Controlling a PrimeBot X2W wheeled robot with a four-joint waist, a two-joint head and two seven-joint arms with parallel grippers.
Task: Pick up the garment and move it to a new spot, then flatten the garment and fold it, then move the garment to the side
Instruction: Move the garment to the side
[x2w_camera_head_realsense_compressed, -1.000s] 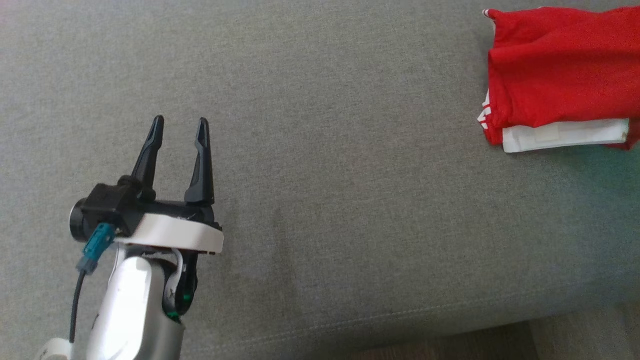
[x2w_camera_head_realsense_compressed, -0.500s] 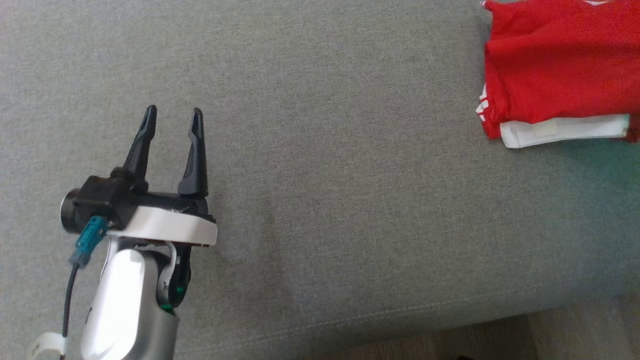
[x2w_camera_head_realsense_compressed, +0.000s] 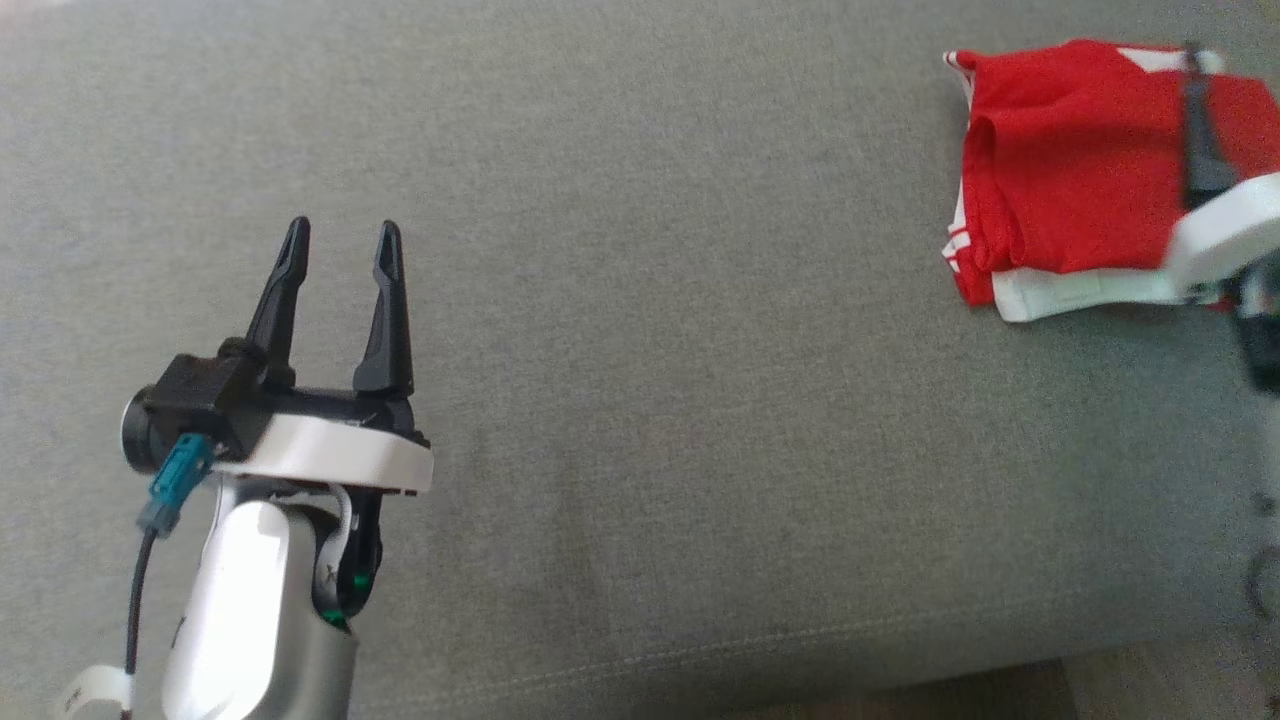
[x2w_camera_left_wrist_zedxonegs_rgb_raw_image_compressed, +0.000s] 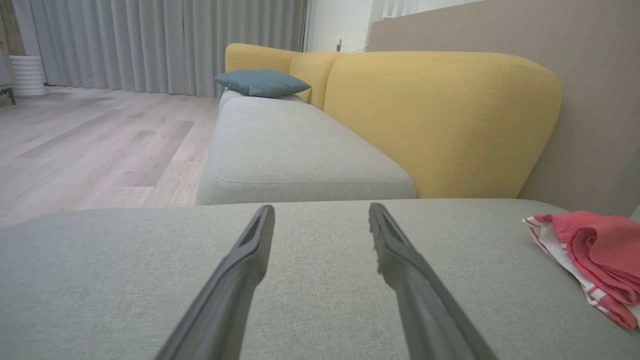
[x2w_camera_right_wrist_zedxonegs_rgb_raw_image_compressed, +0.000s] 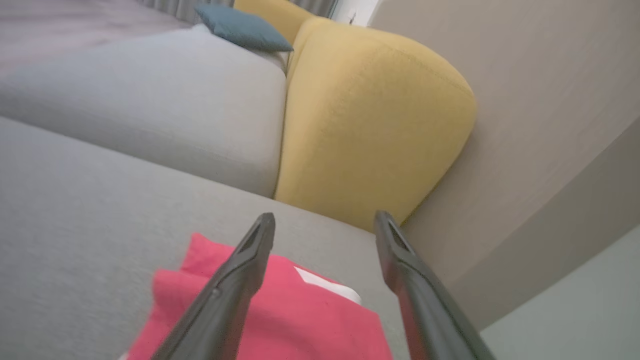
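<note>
red garment (x2w_camera_right_wrist_zedxonegs_rgb_raw_image_compressed: 310, 320) lies folded beneath the right claw (x2w_camera_right_wrist_zedxonegs_rgb_raw_image_compressed: 325, 222), jaws spread, empty; left claw (x2w_camera_head_realsense_compressed: 338, 235), also spread, well apart.

left hand (x2w_camera_head_realsense_compressed: 342, 230): two long black fingers (x2w_camera_head_realsense_compressed: 385, 320), white mount plate (x2w_camera_head_realsense_compressed: 330, 462), silver-white forearm (x2w_camera_head_realsense_compressed: 240, 620), teal connector (x2w_camera_head_realsense_compressed: 175, 490) with thin black cable (x2w_camera_head_realsense_compressed: 135, 610).

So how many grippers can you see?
2. The left gripper is over the grey cushion, lower left in the head view; the right gripper is over the red garment, far right.
</note>
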